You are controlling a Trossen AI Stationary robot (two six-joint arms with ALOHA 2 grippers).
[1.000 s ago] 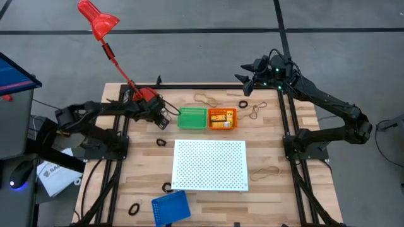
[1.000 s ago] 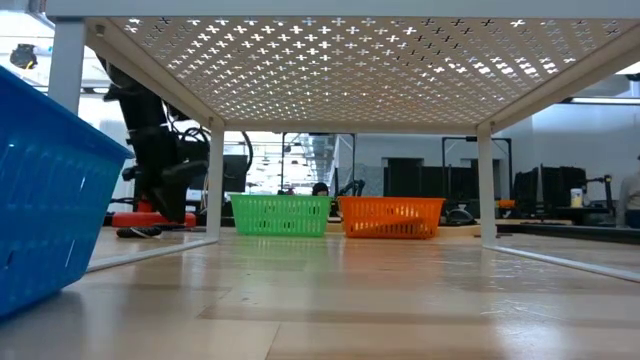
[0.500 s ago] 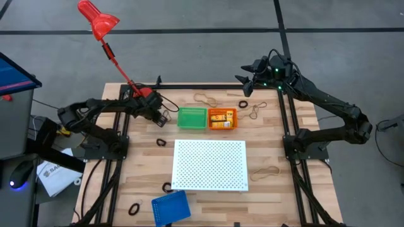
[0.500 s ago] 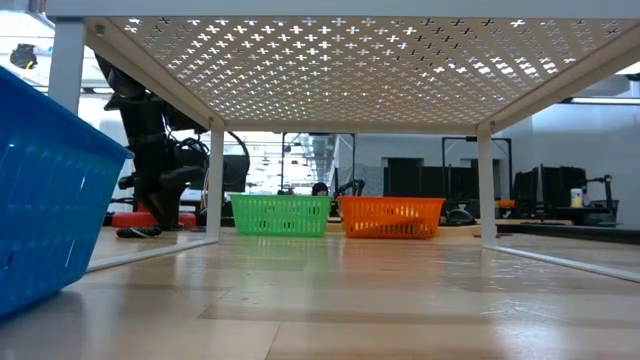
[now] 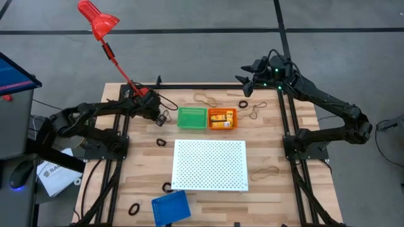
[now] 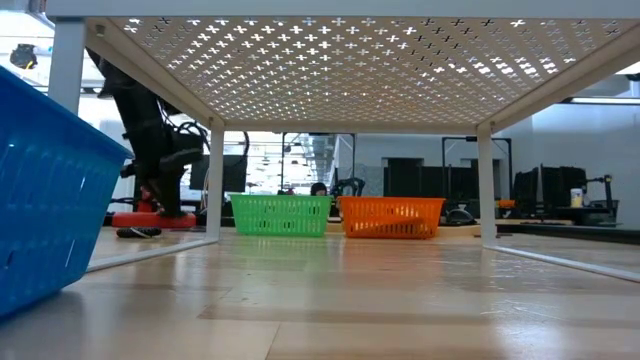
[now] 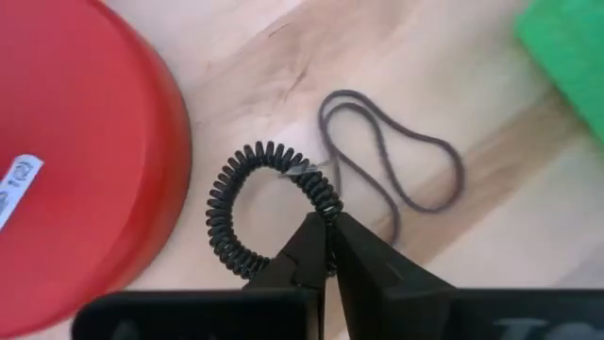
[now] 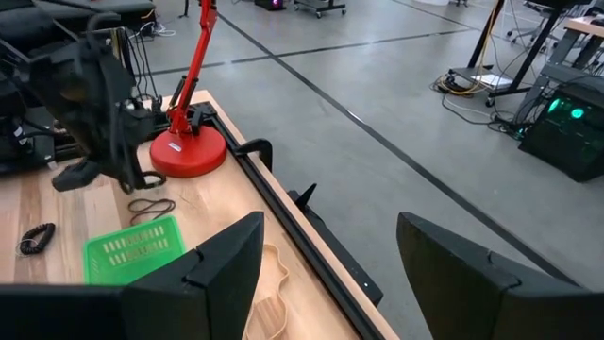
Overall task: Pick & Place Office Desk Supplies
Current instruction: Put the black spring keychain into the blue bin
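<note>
Left gripper [image 7: 327,247] clamped on black coiled loop [image 7: 247,208], at nine o'clock from green tray [image 5: 192,118], just beside red lamp base [image 7: 85,161]. Right gripper [image 5: 247,75] parked at one o'clock, fingers apart.

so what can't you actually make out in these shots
- Orange tray contents: high view, items too small to identify; low view, its mesh wall hides them.
- Black coiled loop in the shut left pincer: left wrist view, its near part is hidden behind the fingers; whether it is lifted off the table is unclear.
- Blue tray: low view, cut off by the picture edge.
- Dark band: its material is unclear.
</note>
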